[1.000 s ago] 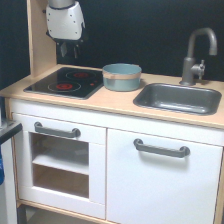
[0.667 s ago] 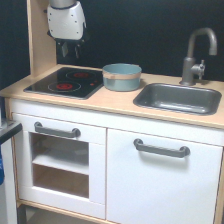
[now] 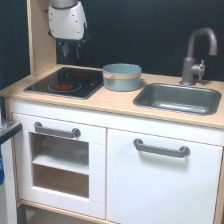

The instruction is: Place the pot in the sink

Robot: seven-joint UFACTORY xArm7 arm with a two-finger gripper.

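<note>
1. On the exterior view's left, your gripper (image 3: pixel 69 50) hangs above the back of the black hob (image 3: pixel 65 81), touching nothing. Its fingers are dark and blurred, so you cannot tell whether the claw is open or closed.
2. In the middle, the pot (image 3: pixel 122 76) sits upright on the wooden counter (image 3: pixel 115 101), just beside the hob.
3. Right of it lies the sink (image 3: pixel 179 98), with a grey tap (image 3: pixel 197 54) behind.

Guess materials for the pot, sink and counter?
Pot: looks like painted wood or matte plastic, since the grey-blue is flat and a tan wood-coloured band runs under the rim. Sink: dark grey metal, going by its soft sheen. Counter: light wood or laminate, pale and matte; the grain is too blurred to tell.
</note>
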